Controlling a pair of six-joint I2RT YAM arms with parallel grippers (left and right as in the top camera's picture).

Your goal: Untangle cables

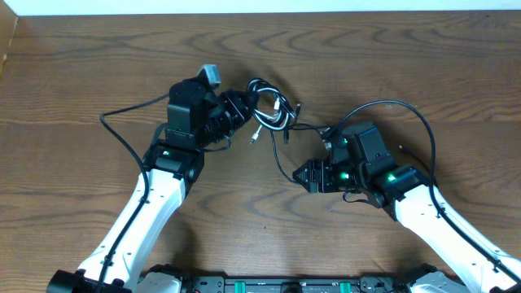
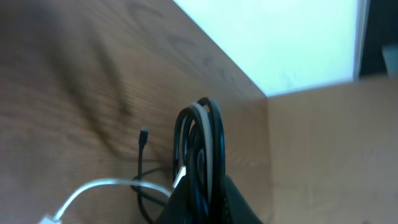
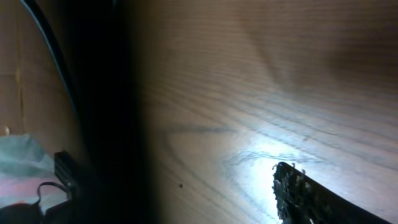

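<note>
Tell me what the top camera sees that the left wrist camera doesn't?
Only overhead: the left arm, the right arm and the right end effector. Only left wrist: a tan panel, and the loops seen edge-on, close up. Both: the cables, the white cable and the table.

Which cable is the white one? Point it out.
The white cable trailing out of the coil pinched by the left gripper; the other cables there are black.
</note>
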